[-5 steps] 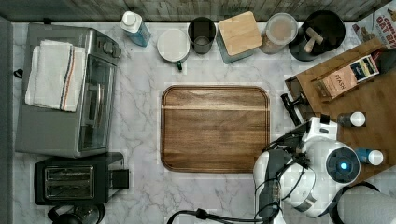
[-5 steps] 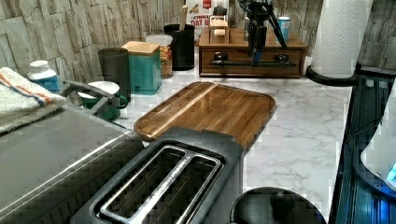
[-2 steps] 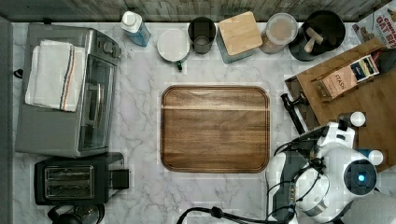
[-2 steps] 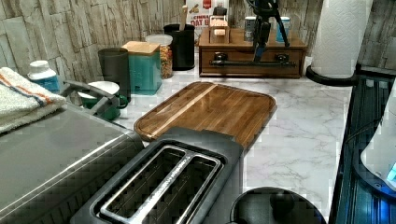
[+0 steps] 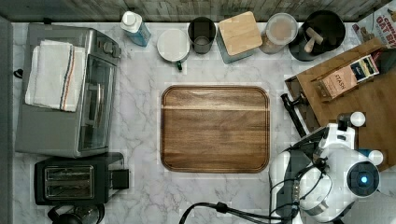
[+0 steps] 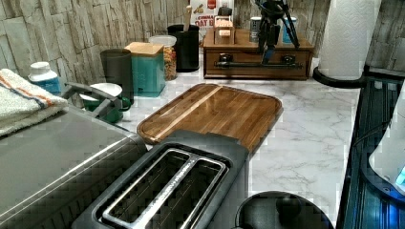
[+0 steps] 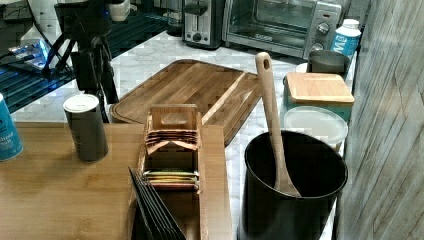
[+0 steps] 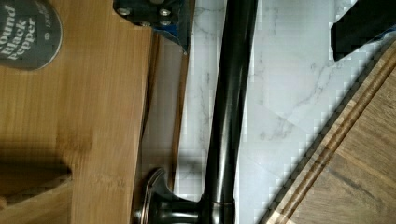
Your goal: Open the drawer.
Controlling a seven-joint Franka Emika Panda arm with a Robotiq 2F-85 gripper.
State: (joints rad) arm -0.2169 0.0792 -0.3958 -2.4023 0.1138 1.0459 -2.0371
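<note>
Drawer point(image 6: 258, 65): set in the wooden organizer point(image 6: 236, 40) at the top view's right edge of the marble bench point(image 5: 140, 121), beside the cutting board point(image 5: 215, 128). Black bar handle point(image 8: 229, 107) is below the jaws point(image 6: 267, 50), held apart, not clamped.
</note>
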